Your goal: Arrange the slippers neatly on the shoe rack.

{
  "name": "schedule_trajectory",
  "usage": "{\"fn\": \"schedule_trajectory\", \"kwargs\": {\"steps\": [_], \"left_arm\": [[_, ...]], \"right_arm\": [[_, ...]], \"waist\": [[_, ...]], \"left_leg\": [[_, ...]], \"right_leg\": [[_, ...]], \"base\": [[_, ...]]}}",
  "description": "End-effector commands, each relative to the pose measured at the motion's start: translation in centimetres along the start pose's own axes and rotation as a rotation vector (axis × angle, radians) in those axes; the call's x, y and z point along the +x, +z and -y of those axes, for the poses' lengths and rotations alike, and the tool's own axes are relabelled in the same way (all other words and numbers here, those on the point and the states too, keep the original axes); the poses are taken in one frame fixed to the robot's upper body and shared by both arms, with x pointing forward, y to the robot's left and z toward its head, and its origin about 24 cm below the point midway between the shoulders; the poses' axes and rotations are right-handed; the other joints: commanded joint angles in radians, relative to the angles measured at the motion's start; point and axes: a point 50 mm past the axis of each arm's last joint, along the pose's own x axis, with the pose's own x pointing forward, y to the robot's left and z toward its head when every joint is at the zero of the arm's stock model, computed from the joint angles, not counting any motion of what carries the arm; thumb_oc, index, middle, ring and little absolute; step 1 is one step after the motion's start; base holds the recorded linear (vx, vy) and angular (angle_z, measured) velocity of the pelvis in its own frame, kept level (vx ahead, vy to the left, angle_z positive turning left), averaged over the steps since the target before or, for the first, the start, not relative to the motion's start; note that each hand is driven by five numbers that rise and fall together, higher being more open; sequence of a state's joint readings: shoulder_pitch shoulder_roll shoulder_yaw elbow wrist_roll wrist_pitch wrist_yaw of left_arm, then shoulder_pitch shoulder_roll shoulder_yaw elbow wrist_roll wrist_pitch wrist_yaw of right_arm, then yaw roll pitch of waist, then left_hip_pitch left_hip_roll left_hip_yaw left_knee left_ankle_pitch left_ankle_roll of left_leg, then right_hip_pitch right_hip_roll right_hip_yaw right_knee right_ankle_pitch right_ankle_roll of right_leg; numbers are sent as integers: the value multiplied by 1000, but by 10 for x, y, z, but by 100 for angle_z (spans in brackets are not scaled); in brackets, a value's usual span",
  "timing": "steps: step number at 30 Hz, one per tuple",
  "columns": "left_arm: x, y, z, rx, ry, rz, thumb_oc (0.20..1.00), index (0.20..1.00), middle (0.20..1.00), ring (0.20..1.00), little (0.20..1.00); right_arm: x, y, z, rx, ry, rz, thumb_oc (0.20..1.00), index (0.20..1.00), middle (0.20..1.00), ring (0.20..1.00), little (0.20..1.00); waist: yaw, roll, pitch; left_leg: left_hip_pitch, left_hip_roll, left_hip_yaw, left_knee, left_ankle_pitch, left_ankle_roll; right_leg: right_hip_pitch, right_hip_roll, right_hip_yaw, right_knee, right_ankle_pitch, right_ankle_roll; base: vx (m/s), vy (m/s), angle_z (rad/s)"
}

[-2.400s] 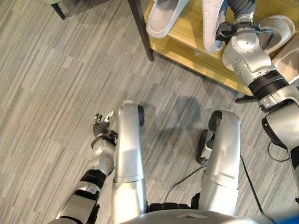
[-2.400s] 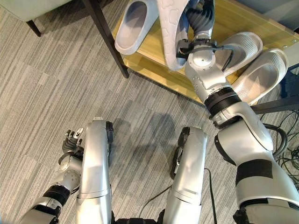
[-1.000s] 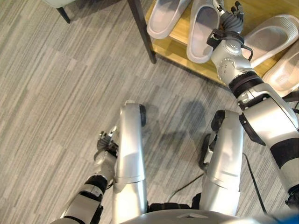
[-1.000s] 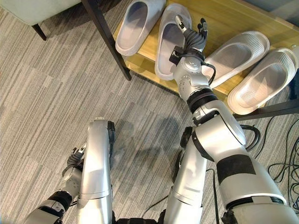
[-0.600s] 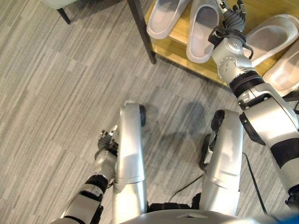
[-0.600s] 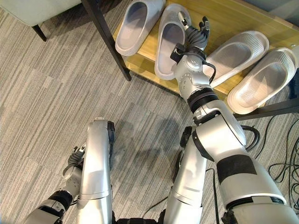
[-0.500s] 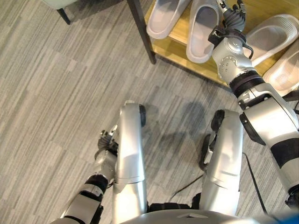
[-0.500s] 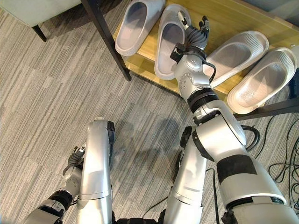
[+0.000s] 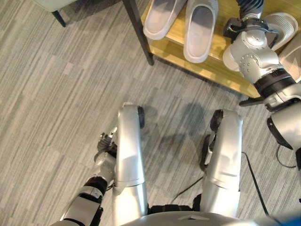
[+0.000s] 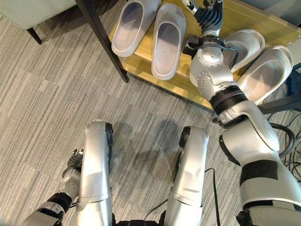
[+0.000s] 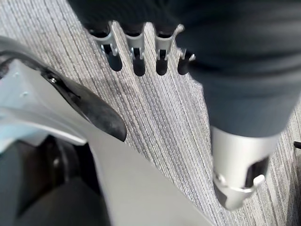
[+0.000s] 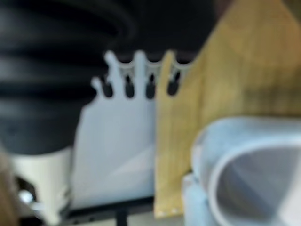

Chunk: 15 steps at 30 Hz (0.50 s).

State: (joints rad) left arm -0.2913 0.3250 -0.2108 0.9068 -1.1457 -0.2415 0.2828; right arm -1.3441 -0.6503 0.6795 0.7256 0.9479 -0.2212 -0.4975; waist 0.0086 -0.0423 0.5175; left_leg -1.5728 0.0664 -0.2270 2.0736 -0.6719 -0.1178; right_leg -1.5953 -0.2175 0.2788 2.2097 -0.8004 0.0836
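Wooden shoe rack shelf [image 10: 238,15] — four pale slippers, left pair [image 10: 149,33] aligned; right hand [image 10: 210,14] fingers relaxed, holding nothing.

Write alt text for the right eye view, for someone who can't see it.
Four pale slippers sit on a wooden shoe rack: a left pair lying side by side, and a right pair angled outward. The robot's right hand reaches over the rack between the pairs, holding nothing, while its left hand hangs low over the grey carpet.
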Motion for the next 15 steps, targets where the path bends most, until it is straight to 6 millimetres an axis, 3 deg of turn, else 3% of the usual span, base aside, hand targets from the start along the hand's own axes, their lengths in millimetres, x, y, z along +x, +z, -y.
{"fn": "schedule_trajectory", "kwargs": {"steps": [1,15], "left_arm": [[-2,1,-4,17,2,22,1000,1000,1000,1000,1000],[-1,5,-16,37,10,24,1000,1000,1000,1000,1000]], "right_arm": [[-1,34,-12,-57,64,171,1000,1000,1000,1000,1000],[-31,41,-15,-264,285,317,1000,1000,1000,1000,1000]], "waist": [[30,-2,3],[9,-8,3]], "left_leg": [[3,21,12,96,-105,84],[3,25,3,114,-103,87]], "right_leg": [[25,18,36,57,3,-162],[25,26,34,62,2,-157]], "base": [[-14,9,-3],[-2,1,-1]]}}
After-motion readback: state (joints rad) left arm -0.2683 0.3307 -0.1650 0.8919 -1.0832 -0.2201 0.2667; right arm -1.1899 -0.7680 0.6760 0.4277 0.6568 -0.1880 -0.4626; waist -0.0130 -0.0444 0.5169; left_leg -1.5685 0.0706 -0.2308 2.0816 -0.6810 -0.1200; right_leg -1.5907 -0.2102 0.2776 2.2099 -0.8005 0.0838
